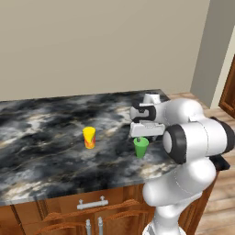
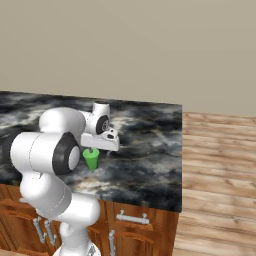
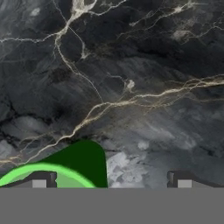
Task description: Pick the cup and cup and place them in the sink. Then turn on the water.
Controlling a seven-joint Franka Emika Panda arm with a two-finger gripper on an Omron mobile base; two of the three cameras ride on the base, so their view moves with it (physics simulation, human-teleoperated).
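In the left base view we see the green cup (image 1: 141,147) right of centre under the tool (image 1: 143,136), the yellow cup (image 1: 89,137) left on the desk (image 1: 41,137). In the hand view one of the released tool's fingers (image 3: 41,181) is at the cup's rim at lower left.

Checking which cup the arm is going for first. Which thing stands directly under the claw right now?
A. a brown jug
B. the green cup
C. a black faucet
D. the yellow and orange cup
B: the green cup stands upright on the marble counter right below the open claw, its rim at one fingertip in the hand view, while the yellow and orange cup stands apart, further along the counter.
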